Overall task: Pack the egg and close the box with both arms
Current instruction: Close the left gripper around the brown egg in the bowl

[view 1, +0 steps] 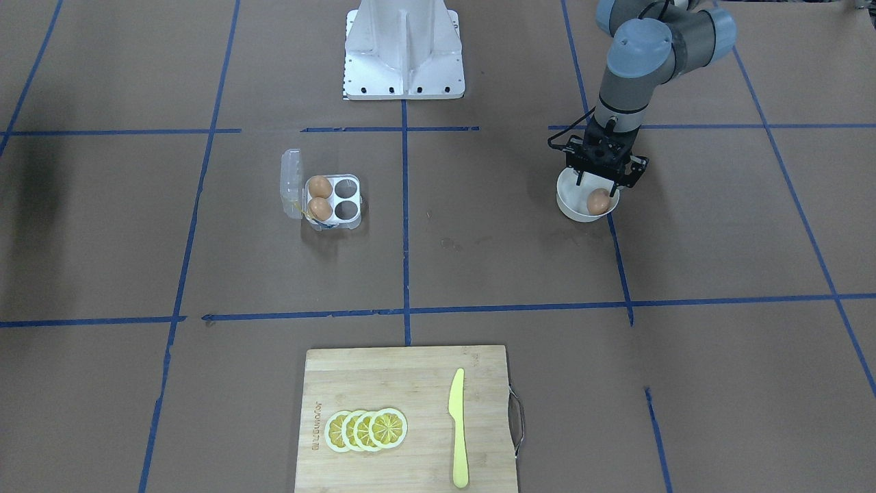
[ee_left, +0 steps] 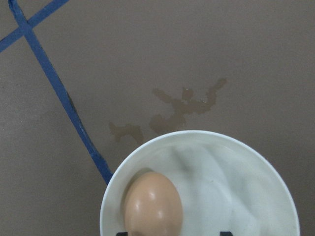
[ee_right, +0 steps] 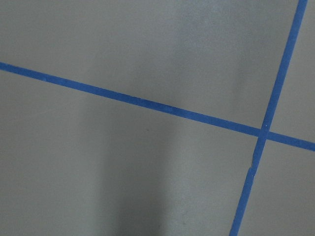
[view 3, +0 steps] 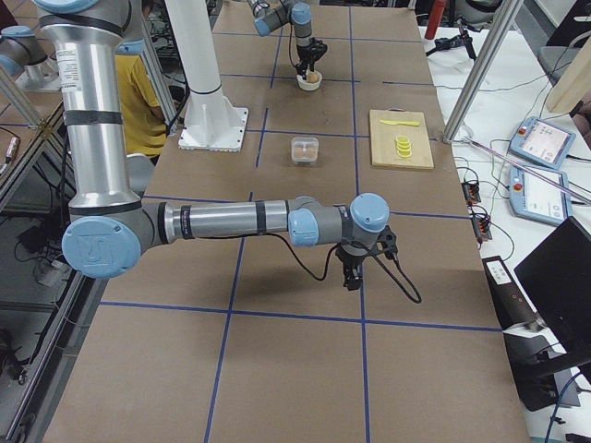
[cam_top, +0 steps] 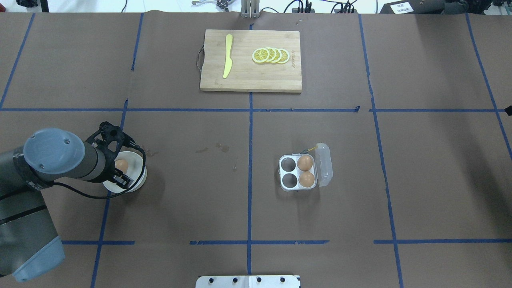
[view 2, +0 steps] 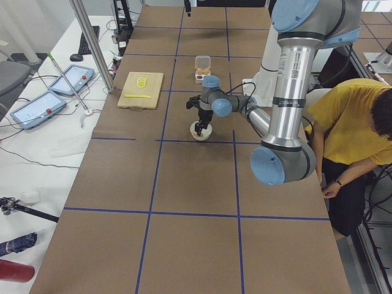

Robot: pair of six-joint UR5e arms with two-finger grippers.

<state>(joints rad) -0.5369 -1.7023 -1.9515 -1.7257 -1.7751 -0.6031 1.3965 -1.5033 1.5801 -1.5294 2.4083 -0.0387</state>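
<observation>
A brown egg [view 1: 598, 201] lies in a round white bowl [view 1: 571, 202]. My left gripper [view 1: 597, 190] hangs over the bowl, open, with its fingers down on either side of the egg. The left wrist view shows the egg [ee_left: 152, 206] close to one fingertip [ee_left: 121, 233], not gripped. The clear four-cell box [view 1: 345, 220] stands open with its lid [view 1: 292, 183] upright; it holds two other eggs [cam_top: 305, 163] [cam_top: 307, 179] and has two empty cells. My right gripper [view 3: 351, 275] shows in the exterior right view, low over bare table; I cannot tell if it is open.
A wooden cutting board [view 1: 383, 383] carries lemon slices [view 1: 366, 430] and a yellow knife [view 1: 458, 428] at the table's far edge. The white pedestal [view 1: 404, 51] stands at the robot's base. A person in yellow [view 2: 352, 131] sits beside the robot.
</observation>
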